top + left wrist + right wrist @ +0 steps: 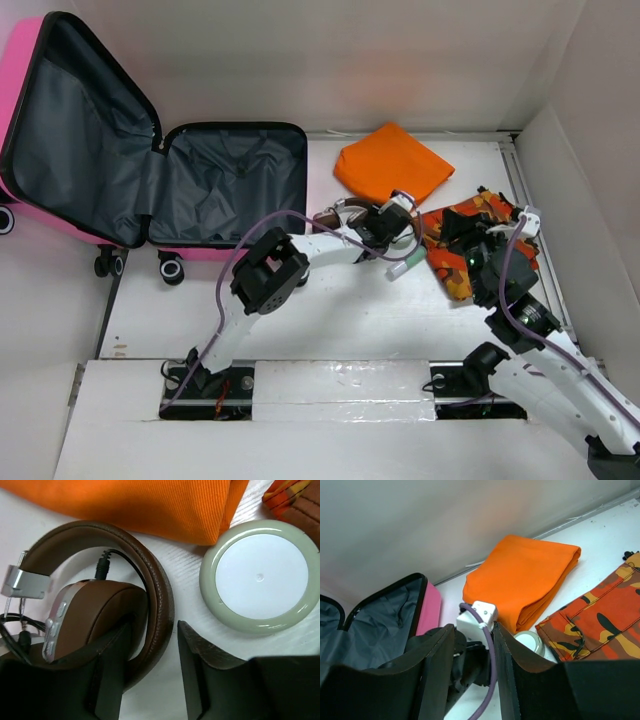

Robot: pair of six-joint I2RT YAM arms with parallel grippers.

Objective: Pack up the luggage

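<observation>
Luggage (230, 180) open, brown headphones (100, 615) to its right, left fingers (210, 680) narrow astride headband (156, 592), right fingers (535, 685) half-parted, empty.

Overall: bright, even, diffuse light bouncing off white walls.
Shadows: faint and soft under the arms on the table (350, 320); the suitcase (225, 185) lining is dark, though its creases show.
Glare: sheen on the white strip (350, 375) by the bases; a thin highlight on the lid (260, 575) rim.
Blur: the near fingers (200, 680) are dark and soft in both wrist views.
Colour: the orange cloth (525, 580) is saturated; a pink cast tints the wall beside the suitcase.
</observation>
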